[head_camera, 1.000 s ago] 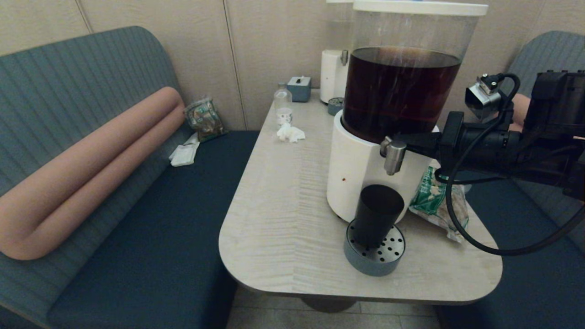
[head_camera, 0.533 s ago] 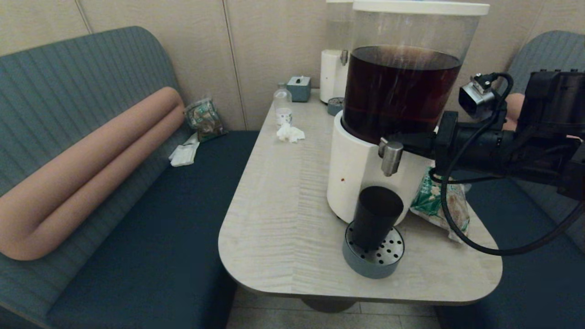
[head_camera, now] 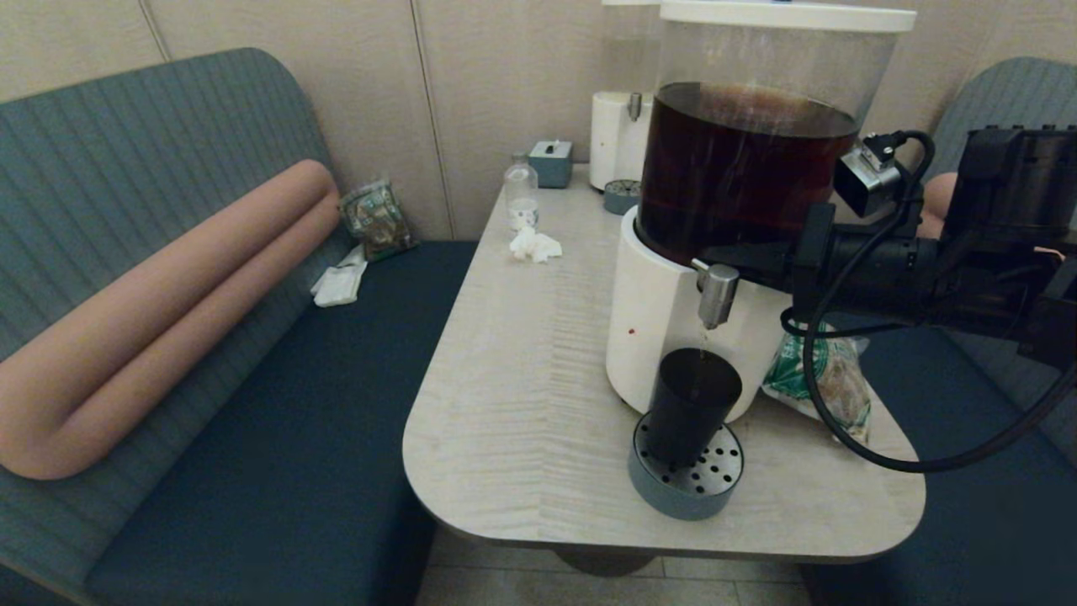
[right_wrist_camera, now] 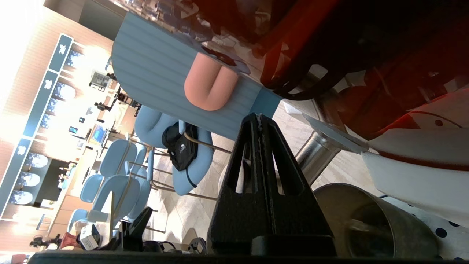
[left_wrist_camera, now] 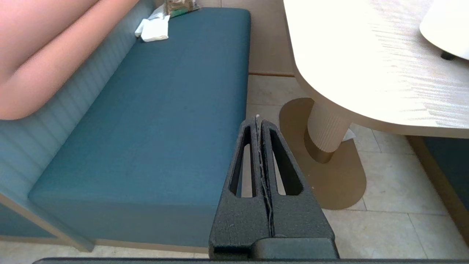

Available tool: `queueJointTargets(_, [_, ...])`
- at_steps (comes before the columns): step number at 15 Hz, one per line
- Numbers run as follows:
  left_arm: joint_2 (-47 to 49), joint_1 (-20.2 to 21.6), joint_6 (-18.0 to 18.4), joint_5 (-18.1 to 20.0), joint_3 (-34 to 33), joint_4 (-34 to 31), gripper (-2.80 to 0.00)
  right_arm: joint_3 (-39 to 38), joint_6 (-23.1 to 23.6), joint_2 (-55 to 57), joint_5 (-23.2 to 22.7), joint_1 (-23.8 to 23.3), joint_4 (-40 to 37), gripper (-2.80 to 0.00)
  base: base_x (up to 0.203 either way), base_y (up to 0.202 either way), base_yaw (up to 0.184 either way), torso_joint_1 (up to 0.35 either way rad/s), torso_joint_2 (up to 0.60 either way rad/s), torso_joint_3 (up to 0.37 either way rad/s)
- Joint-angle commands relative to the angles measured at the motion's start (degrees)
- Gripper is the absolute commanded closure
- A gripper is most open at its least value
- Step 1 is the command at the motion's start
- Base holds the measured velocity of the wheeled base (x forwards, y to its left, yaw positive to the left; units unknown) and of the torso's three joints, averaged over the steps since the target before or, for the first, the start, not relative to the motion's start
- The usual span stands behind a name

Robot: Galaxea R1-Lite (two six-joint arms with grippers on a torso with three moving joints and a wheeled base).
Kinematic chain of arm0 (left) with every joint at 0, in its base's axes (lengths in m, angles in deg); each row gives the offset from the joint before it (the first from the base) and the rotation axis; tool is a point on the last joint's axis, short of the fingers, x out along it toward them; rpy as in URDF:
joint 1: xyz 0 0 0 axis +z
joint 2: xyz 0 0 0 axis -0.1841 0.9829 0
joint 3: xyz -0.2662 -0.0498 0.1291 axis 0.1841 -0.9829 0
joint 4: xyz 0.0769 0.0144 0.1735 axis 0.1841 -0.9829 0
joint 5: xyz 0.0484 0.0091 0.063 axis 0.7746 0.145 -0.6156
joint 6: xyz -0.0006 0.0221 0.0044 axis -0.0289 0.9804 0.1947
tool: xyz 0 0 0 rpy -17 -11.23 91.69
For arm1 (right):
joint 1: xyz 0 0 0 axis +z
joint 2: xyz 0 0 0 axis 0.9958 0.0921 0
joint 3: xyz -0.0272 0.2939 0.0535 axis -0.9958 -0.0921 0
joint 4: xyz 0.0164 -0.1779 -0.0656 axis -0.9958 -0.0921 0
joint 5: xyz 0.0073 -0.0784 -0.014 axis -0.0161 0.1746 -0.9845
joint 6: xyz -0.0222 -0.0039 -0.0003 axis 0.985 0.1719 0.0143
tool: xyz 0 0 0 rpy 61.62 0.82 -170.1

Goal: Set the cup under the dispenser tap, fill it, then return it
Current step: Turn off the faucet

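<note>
The dark cup [head_camera: 692, 406] stands upright on the round perforated drip tray [head_camera: 711, 492], directly below the steel dispenser tap [head_camera: 717, 295]. A thin thread of drink falls from the tap into the cup. My right gripper [head_camera: 740, 259] reaches in from the right at the level of the tap's top, fingers shut together with nothing between them. In the right wrist view the shut gripper [right_wrist_camera: 259, 117] lies beside the tap [right_wrist_camera: 317, 156], with the cup [right_wrist_camera: 370, 223] below. My left gripper [left_wrist_camera: 259, 119] hangs shut over the floor beside the bench.
The big dispenser [head_camera: 665, 320] with brown drink fills the table's right half. A green snack bag [head_camera: 829, 379] lies behind it. A small clear bottle [head_camera: 521, 195], a crumpled tissue [head_camera: 533, 245], a grey box [head_camera: 551, 162] and a second white dispenser [head_camera: 612, 139] stand at the far end.
My right arm has pushed left and slightly up at the tap. The dispenser has shifted a little to the right, and a thin stream now runs into the cup.
</note>
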Motion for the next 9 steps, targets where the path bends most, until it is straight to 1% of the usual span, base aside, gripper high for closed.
queueJointTargets(1, [0.07,0.01,-0.06,0.0,-0.02,0.02,0.0,-0.15,-0.23,-0.63,-0.1,-0.47,0.2,0.0,0.0,0.0,0.0,0.0,0.0,0.0])
queueJointTargets(6, [0.07,0.01,-0.06,0.0,0.02,0.02,0.0,-0.62,-0.23,-2.8,-0.17,-2.89,0.32,0.0,0.0,0.0,0.0,0.0,0.0,0.0])
queueJointTargets(9, [0.07,0.01,-0.06,0.0,-0.02,0.02,0.0,-0.62,-0.3,-4.28,-0.28,-3.21,0.0,0.0,0.0,0.0,0.0,0.0,0.0,0.0])
